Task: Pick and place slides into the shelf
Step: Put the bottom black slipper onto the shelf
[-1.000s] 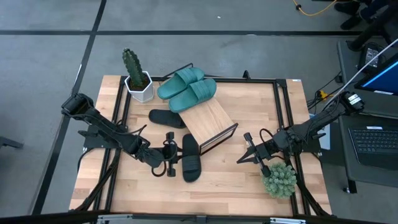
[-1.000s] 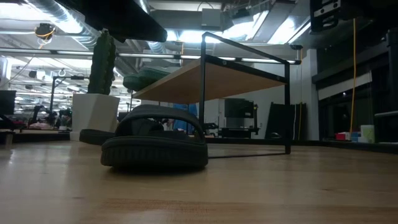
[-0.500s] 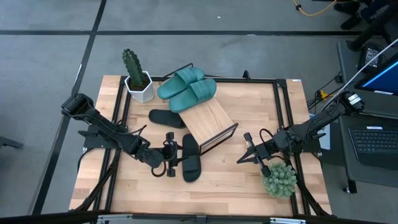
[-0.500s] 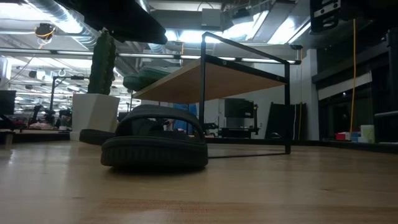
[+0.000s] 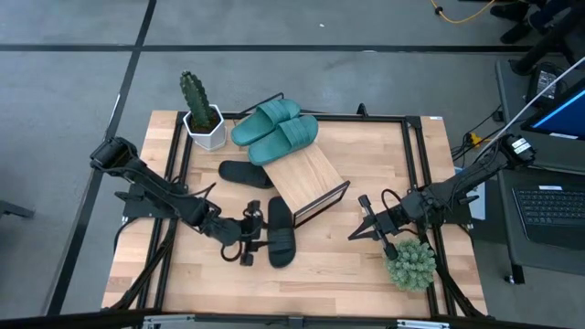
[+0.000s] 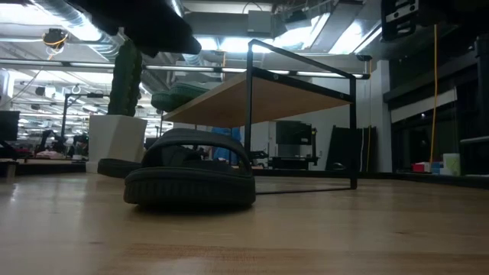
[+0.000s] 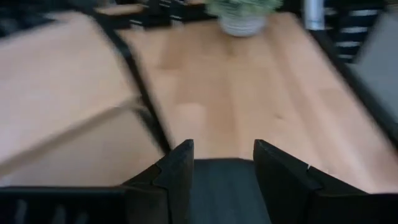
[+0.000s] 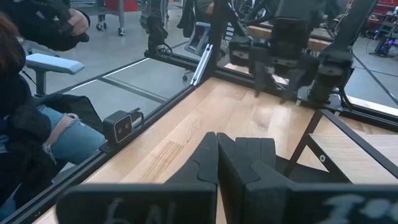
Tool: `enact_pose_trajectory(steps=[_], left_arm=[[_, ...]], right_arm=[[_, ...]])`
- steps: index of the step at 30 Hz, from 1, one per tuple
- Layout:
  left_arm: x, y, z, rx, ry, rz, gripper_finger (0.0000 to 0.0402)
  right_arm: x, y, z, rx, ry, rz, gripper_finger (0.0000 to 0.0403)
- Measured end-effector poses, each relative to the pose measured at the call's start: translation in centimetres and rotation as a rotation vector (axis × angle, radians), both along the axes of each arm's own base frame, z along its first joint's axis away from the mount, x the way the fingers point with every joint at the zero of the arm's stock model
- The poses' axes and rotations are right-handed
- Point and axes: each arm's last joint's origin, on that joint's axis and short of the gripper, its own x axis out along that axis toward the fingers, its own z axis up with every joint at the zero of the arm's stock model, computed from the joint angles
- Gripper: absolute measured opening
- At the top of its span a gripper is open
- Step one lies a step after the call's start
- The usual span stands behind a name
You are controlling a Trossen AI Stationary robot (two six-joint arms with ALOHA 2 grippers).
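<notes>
The left pincer hovers with fingers spread just left of a black slide on the table. The right pincer, fingers closed on nothing, waits right of the shelf, which carries the teal pair.

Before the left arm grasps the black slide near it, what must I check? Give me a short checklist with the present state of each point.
1. Left claw open: ok, its fingers stand apart.
2. Left claw lined up with the near black slide: ok, the slide shows dark between the fingers in the left wrist view.
3. Contact with the slide: cannot tell.
4. Free space on the shelf: ok, the teal pair fills only its far end.
5. Right claw out of the way: ok, shut, beside the small plant.
6. Second black slide clear of the path: ok, it lies left of the shelf.
</notes>
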Motion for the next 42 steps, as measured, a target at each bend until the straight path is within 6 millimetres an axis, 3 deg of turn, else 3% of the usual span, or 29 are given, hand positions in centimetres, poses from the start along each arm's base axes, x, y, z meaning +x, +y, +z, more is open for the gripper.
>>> enact_pose_trajectory(steps=[8,19,29,42], left_arm=[[0.0,1.7,-1.2,-0.127,0.157,0.051,0.0158],[0.3,2.1,-1.3,-0.165,0.182,0.025,0.0158],[1.8,3.0,-5.1,-0.198,0.328,0.048,0.0158],[2.3,3.1,-5.0,-0.294,0.317,0.003,0.0158]], right_arm=[[0.0,0.0,0.0,-0.004,0.003,0.0,0.0003],[0.0,0.0,-0.2,-0.01,0.014,0.0,0.0003],[0.0,0.0,-0.2,-0.009,0.014,0.0,0.0003],[0.0,0.0,-0.2,-0.012,0.019,0.0,0.0003]])
